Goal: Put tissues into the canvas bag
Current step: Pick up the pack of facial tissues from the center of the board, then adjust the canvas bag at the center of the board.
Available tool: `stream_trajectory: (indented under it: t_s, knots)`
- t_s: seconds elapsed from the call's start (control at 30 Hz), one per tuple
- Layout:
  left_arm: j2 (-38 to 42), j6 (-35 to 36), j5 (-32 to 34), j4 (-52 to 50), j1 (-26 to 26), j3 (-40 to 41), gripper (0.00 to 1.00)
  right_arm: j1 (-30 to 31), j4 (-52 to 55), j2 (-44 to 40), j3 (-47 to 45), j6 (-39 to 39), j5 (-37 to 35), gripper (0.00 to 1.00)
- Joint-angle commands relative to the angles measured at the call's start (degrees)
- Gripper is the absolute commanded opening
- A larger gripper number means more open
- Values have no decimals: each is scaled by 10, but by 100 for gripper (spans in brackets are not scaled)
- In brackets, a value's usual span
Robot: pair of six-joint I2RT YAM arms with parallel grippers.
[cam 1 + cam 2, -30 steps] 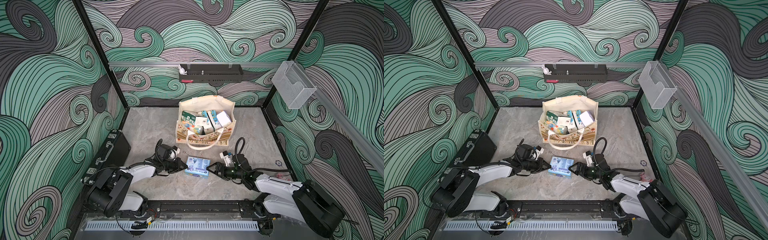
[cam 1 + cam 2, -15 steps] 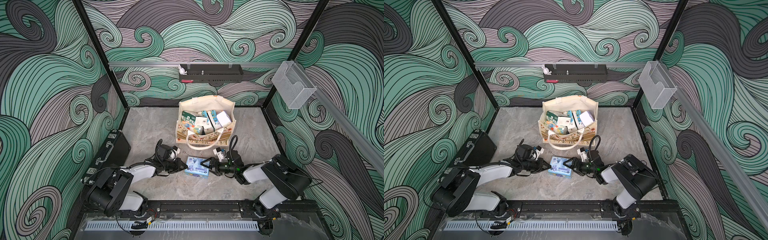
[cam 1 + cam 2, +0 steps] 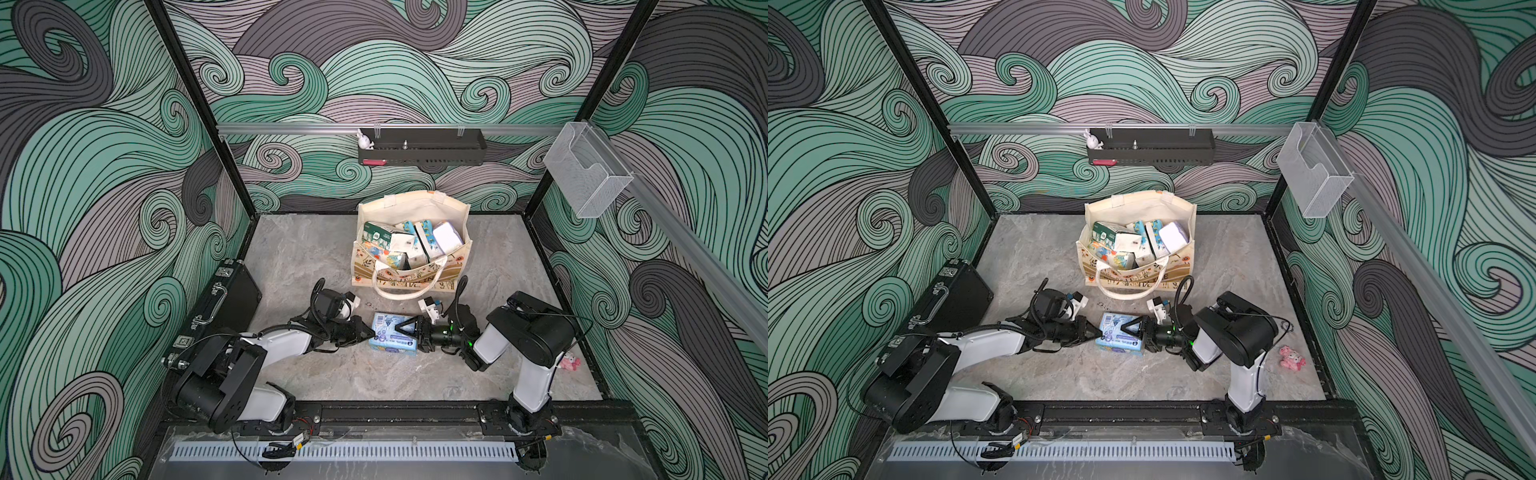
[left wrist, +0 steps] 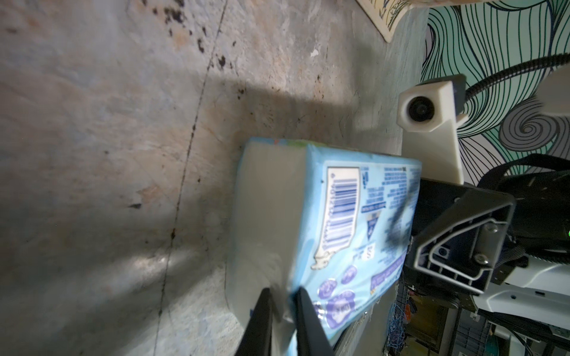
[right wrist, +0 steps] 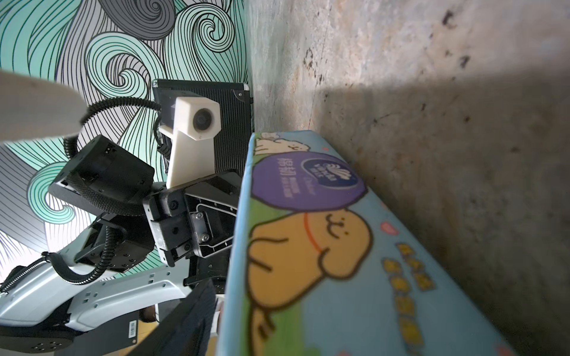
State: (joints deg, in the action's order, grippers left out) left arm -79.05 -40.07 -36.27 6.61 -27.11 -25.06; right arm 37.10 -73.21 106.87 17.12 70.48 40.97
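Tissue pack (image 3: pixel 392 338) lies lengthwise between my arms: left gripper (image 3: pixel 370 332) pinched almost shut on one end's corner, right gripper (image 3: pixel 401 329) gaping around the other, canvas bag (image 3: pixel 415 280) just beyond.

- Canvas bag (image 3: pixel 415 208) mouth open upward, nearly filled with tissue packs (image 3: pixel 409 243).
- Bag handle (image 3: pixel 405 294) droops in front, between bag and loose pack (image 3: pixel 390 343).
- Left gripper (image 3: pixel 372 332) and right gripper (image 3: pixel 397 328) occupy that pack's ends.
- Floor (image 3: pixel 498 266) right of bag lies free.
- Black case (image 3: pixel 232 299) lines left edge.
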Motion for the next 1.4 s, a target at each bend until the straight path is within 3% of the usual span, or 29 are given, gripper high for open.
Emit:
stream_trajectory:
  t_s: [0.0,0.1,0.17,0.23,0.37,0.47,0.53,0.6,0.7,0.83,1.0,1.17,1.27,1.37]
  knots:
    - [-13,10,29,-63,-1,3,16,6,-15,3,6,0,9,70]
    - [-8,7,28,-67,-1,1,20,5,-11,1,5,-2,8,62]
    - [0,5,27,-75,-1,-2,44,6,-6,-5,2,-8,9,61]
    - [14,3,26,-84,-1,-6,56,6,2,-16,-1,-16,10,61]
    - [66,11,36,-142,0,-33,60,-2,29,-69,-13,-27,32,57]
    - [123,23,54,-208,1,-66,60,-10,118,-150,-17,-56,61,51]
    - [172,29,70,-249,3,-93,60,-11,261,-243,-2,-117,87,50]
    - [214,34,90,-285,4,-122,59,-11,496,-357,37,-216,90,50]
    - [266,44,113,-301,7,-153,56,-13,838,-536,129,-399,30,52]
    - [299,85,151,-353,14,-235,56,-61,1068,-689,261,-497,-35,53]
    - [213,181,227,-450,17,-431,59,-110,1168,-676,421,-550,-56,51]
    - [87,240,324,-505,17,-629,63,-112,1183,-589,565,-605,-116,51]
    - [17,274,377,-533,19,-699,62,-112,1182,-545,616,-618,-143,50]
    - [-41,268,335,-540,44,-728,58,-112,1181,-524,634,-630,-171,49]
